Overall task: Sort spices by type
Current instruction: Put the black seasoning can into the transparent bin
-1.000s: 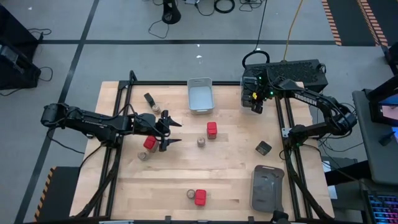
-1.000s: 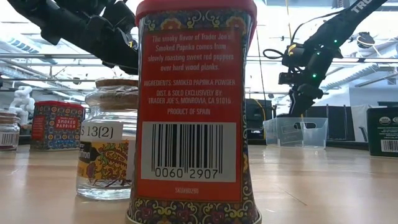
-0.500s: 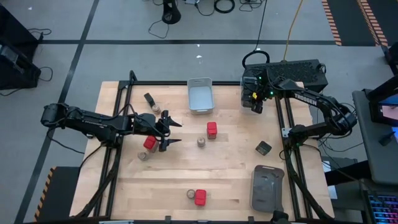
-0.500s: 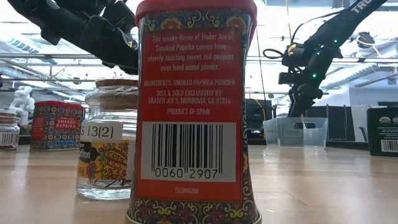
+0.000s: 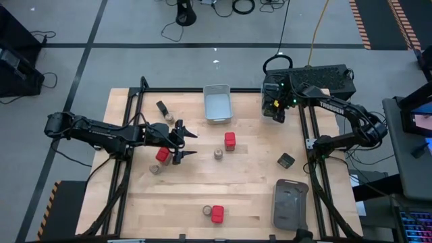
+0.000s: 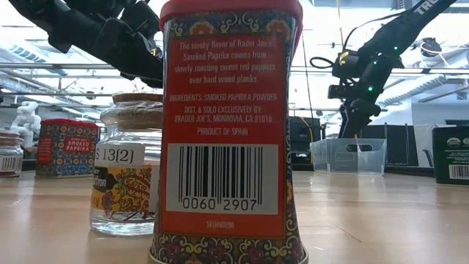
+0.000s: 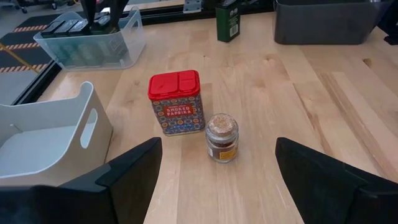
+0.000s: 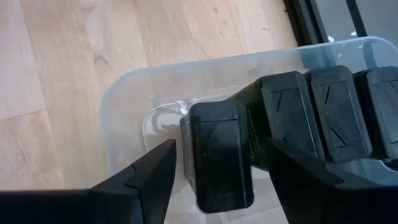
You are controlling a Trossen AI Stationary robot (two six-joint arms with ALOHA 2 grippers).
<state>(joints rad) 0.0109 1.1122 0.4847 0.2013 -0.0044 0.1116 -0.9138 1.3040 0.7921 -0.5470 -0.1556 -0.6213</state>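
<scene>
Your right gripper [image 8: 214,177] has its jaws parted on either side of a dark black container [image 8: 219,155], gaps showing on both sides, over the clear bin [image 8: 134,102] where more black ones stand in a row. Your left gripper [image 7: 214,180] hangs jaws wide above the desk [image 7: 292,93], facing a red-capped tin [image 7: 175,102] and a round jar [image 7: 222,137] just beside it.

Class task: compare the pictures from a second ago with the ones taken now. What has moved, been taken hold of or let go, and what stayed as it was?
Little has moved. The right hand stays over the clear bin, its fingers parting around a dark black spice container set beside the others there. The left hand stays open by a red-capped container. Everything else on the table kept its place.
</scene>
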